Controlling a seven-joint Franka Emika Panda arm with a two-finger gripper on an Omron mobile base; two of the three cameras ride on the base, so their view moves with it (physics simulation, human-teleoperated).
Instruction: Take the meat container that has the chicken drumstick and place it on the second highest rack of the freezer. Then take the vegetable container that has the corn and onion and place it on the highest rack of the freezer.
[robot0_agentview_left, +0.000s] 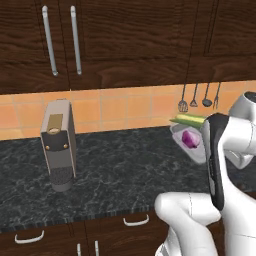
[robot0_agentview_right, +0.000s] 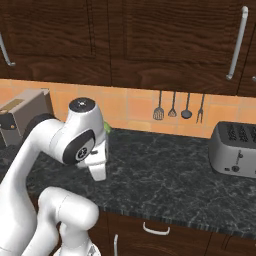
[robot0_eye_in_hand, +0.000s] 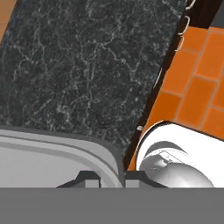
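Dark marbled counter (robot0_agentview_left: 125, 170) runs across in front of me, orange tiled backsplash (robot0_agentview_left: 125, 107) behind, dark wood cabinets (robot0_agentview_left: 125, 40) above with two long bar handles. Grey coffee machine (robot0_agentview_left: 59, 145) stands at left. At right, a pale vegetable container (robot0_agentview_left: 192, 149) holds the purple onion (robot0_agentview_left: 190, 138) and the corn (robot0_agentview_left: 189, 119) (partly behind my arm). Utensils (robot0_agentview_left: 199, 98) hang just above it.

Purple onion (robot0_agentview_left: 190, 138), pale green-yellow corn (robot0_agentview_left: 188, 119)
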